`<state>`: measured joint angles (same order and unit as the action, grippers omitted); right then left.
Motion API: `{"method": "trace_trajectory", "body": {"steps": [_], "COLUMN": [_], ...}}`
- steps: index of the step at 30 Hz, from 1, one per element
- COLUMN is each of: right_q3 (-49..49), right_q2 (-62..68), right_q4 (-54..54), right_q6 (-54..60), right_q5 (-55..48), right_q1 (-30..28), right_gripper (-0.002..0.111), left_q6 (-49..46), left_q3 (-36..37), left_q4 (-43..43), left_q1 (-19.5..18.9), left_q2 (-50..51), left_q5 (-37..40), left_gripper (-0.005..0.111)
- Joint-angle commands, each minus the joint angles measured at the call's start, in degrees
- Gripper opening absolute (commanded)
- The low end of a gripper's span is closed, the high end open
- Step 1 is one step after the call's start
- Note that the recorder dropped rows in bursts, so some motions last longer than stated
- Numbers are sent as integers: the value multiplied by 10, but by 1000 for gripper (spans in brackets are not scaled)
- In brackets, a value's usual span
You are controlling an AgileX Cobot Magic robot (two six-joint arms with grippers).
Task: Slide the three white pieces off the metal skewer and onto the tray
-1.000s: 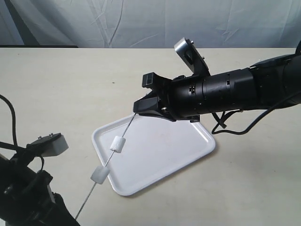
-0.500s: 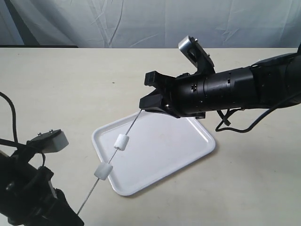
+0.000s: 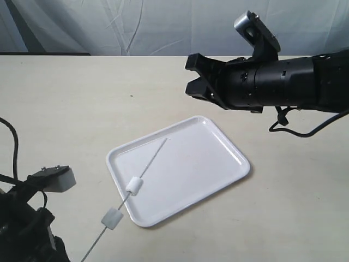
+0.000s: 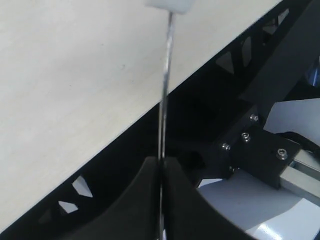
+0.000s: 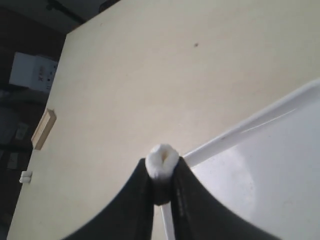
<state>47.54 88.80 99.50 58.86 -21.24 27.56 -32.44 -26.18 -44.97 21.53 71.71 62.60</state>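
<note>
The white tray point(image 3: 218, 164) lies mid-table. The thin metal skewer point(image 3: 150, 162) slants from the lower left, its bare tip over the tray. Two white pieces stay threaded on it, one point(image 3: 133, 185) over the tray's near rim and one point(image 3: 112, 219) just outside the tray. My left gripper point(image 4: 161, 167) is shut on the skewer point(image 4: 165, 100), with a white piece point(image 4: 169, 4) further up the rod. My right gripper point(image 3: 192, 75) hovers above the table behind the tray, apart from the skewer. In the right wrist view it point(image 5: 161, 172) is shut on the third white piece point(image 5: 161, 160).
The left arm's dark body and its camera block point(image 3: 52, 179) fill the lower left corner. A grey cloth backdrop point(image 3: 163, 24) hangs behind the table's far edge. The tray's rim point(image 5: 250, 127) runs below the right gripper in its wrist view.
My right gripper has drawn up and to the right, off the skewer's tip, taking one white piece with it. The skewer has dropped lower, its free tip now over the tray.
</note>
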Motion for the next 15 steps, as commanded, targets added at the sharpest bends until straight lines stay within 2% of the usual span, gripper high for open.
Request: {"method": "trace_trajectory", "body": {"steps": [1,4,9,12,15], "right_q3": [2,2,-7,-22,-34], "right_q2": [-14,-15,6,29,54], "right_q4": [4,4,-82,-94,-94], "right_q6": [5,5,-36,-37,-37], "right_q5": [20,7,-26,-40,-45], "right_q1": [-2,-2,-1,-1,-1], "right_gripper": [9,9,9,9,14], "left_q6": [3,3,5,5,5], "left_q3": [2,2,-12,-22,-29], "left_q4": [3,6,17,17,23], "left_q1": [3,3,3,3,3], "left_q2": [-3,-3,-3,-3,-3], "left_q5": [5,-7,-22,-35,-59], "left_gripper": [0,0,0,0,0]}}
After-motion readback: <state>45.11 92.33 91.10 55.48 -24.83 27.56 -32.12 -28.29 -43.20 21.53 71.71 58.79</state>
